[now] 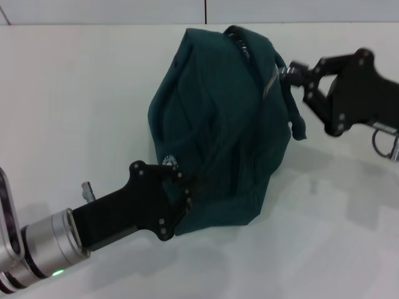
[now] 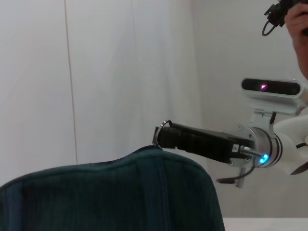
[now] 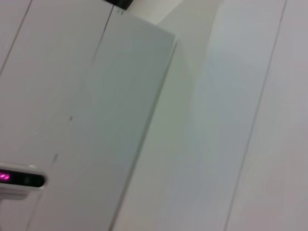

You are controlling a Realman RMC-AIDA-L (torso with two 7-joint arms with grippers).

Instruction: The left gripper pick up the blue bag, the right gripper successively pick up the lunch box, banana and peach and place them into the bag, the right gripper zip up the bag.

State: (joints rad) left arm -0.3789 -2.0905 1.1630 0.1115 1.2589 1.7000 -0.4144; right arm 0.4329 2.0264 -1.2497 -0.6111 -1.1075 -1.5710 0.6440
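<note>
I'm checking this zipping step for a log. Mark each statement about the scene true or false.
1. The left gripper grips the bag at its lower near edge. True.
2. The right gripper is at the bag's top, by the zipper. True.
3. A banana and a peach lie on the table beside the bag. False: neither is visible, only the bag on the white table.
4. The bag is bright red. False: it is dark blue-green.
5. The right gripper is parked far from the bag. False: its tips meet the bag's upper end.
</note>
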